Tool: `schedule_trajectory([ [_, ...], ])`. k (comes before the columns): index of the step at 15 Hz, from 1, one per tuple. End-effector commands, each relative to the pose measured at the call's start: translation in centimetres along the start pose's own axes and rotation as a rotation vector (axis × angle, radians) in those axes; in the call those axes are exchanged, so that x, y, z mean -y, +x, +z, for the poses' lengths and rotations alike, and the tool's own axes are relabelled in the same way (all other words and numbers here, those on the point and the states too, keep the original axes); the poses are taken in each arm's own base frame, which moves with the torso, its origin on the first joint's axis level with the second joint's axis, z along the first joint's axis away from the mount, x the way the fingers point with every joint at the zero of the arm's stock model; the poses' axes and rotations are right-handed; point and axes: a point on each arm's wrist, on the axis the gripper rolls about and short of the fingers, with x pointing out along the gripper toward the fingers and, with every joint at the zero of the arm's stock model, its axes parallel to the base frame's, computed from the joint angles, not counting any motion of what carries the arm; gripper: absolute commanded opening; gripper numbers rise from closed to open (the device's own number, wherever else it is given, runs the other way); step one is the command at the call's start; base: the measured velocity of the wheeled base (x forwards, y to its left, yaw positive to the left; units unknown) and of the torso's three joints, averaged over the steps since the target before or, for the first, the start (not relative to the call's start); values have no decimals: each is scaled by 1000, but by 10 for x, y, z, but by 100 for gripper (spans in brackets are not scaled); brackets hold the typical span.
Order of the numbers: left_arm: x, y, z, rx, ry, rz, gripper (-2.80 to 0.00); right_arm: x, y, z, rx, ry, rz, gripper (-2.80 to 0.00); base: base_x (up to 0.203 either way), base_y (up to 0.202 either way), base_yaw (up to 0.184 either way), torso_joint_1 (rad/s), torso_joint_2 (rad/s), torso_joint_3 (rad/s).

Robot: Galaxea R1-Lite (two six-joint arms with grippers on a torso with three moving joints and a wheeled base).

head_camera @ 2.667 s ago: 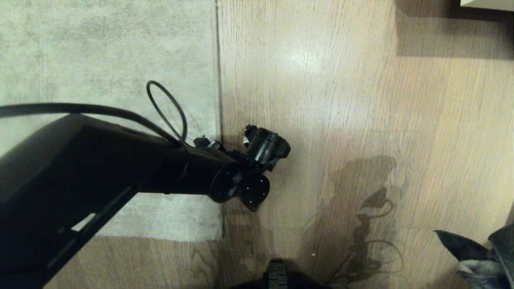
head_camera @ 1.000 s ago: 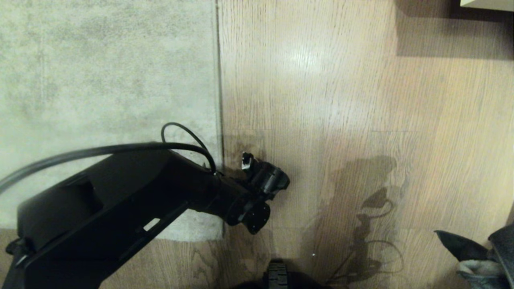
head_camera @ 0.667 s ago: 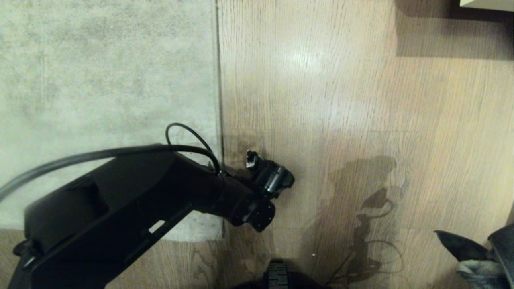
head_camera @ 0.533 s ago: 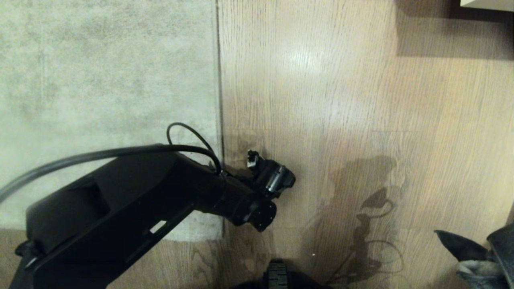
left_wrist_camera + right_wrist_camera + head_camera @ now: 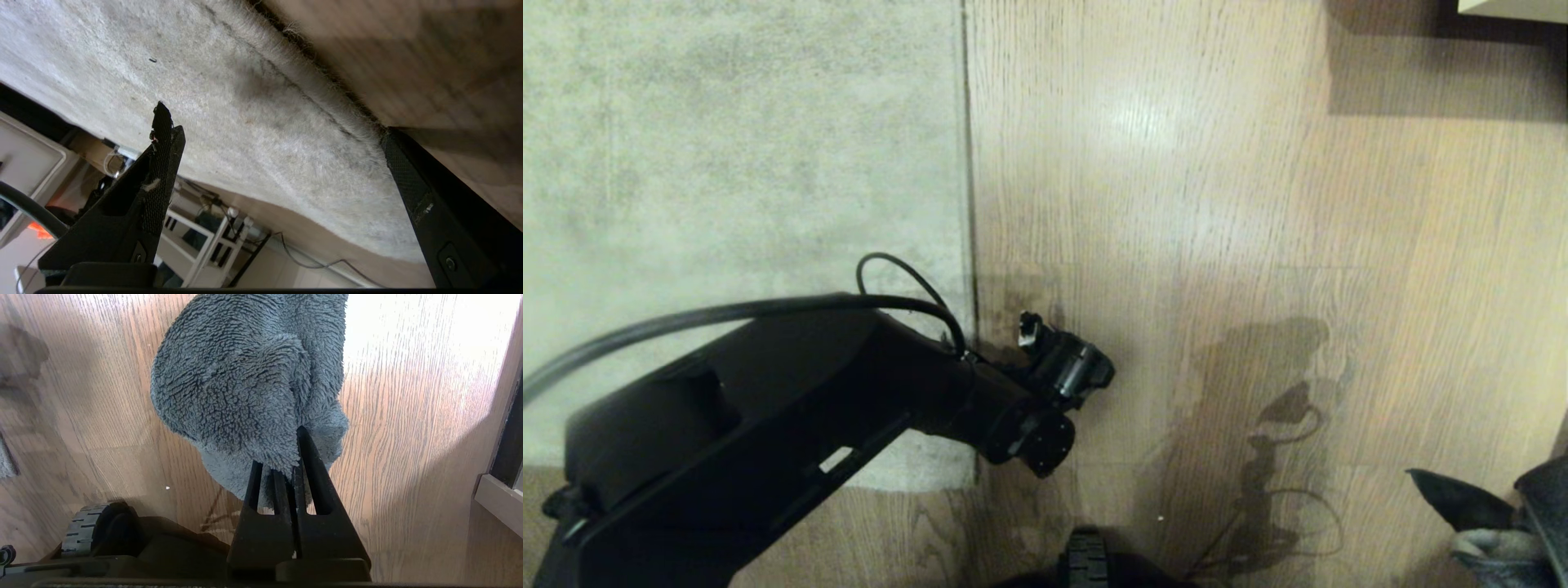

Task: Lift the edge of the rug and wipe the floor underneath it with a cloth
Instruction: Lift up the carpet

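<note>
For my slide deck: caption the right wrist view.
Right pincer shut on the fuzzy grey-blue cloth above the wood-grain floor.

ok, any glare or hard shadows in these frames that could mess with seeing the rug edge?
Head view: a bright glare patch on the floor clear of the rug edge; the arm's shadow darkens the planks beside the left gripper. Left wrist view: the edge's underside is in deep shadow, near fingers soft. Right wrist view: strong glare washes out floor beyond the cloth.
</note>
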Motion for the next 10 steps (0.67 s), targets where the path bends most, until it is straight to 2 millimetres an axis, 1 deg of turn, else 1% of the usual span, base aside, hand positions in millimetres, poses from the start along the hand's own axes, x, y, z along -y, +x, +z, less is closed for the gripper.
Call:
schedule_trajectory([
  [1, -8, 10, -9, -31, 16, 26, 0, 0, 0, 0, 0, 0, 0, -280, 0, 0, 0, 0, 0, 0],
  [4, -13, 20, -14, -57, 24, 39, 0, 0, 0, 0, 0, 0, 0, -280, 0, 0, 0, 0, 0, 0],
  [6, -19, 22, -18, -67, 29, 44, 0, 0, 0, 0, 0, 0, 0, -280, 0, 0, 0, 0, 0, 0],
  [10, -41, 27, -27, -92, 23, 63, 0, 0, 0, 0, 0, 0, 0, -280, 0, 0, 0, 0, 0, 0],
])
